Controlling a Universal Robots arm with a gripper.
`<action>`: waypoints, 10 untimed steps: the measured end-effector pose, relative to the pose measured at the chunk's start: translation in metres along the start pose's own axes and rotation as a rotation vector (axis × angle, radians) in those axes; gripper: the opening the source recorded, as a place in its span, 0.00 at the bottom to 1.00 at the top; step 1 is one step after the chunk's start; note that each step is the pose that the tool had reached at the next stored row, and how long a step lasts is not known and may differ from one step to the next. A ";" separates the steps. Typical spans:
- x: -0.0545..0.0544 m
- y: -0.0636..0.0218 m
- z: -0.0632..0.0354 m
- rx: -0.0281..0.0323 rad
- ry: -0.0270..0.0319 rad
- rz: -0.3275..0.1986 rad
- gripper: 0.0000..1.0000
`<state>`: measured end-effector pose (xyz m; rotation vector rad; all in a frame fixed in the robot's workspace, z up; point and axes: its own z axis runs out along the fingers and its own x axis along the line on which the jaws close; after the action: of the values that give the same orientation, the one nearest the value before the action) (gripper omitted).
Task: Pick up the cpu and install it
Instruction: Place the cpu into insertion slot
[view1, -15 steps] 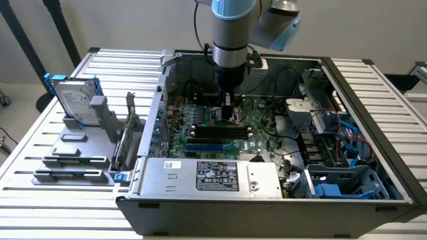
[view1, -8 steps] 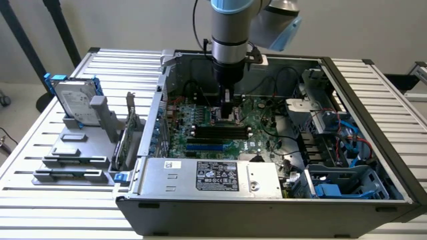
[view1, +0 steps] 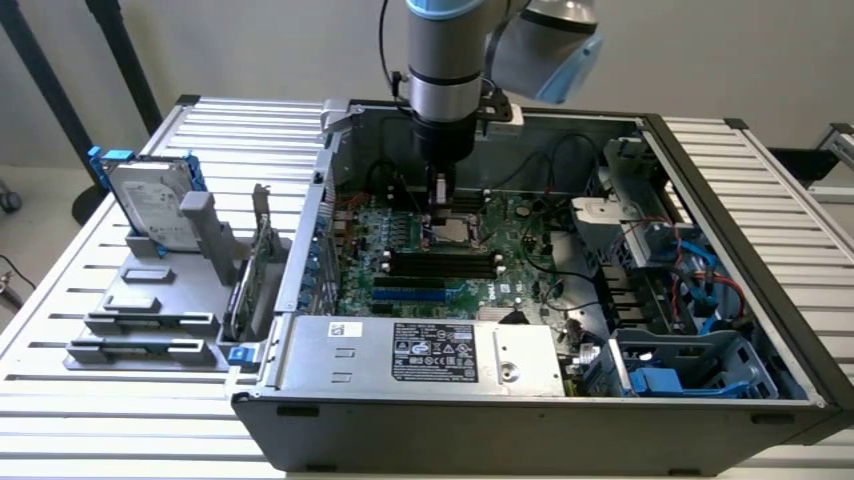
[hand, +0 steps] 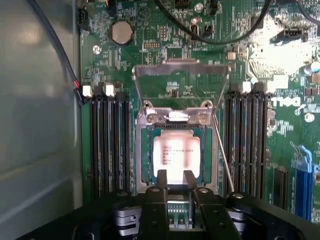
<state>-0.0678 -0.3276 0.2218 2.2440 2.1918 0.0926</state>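
The cpu (hand: 176, 157) lies flat in the socket frame (hand: 140, 160), directly beneath the gripper (hand: 175, 176), whose fingers stand apart, gripping nothing. Beyond the fingertips the retention plate (hand: 180, 69) stands raised. Seating looks done; clamping does not.

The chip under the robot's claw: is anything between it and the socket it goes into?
Nothing visible. The chip lies within the socket frame, whose metal flap stands swung open beyond it. The gripper hangs right at the chip's near edge.
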 end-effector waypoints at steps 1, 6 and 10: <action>0.000 -0.0036 -0.0003 -0.0001 0.0001 0.000 0.24; 0.000 -0.0164 -0.0023 0.0006 -0.0001 0.000 0.11; 0.000 -0.0168 -0.0023 0.0006 -0.0003 -0.001 0.11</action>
<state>-0.0847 -0.3276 0.2233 2.2430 2.1932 0.0916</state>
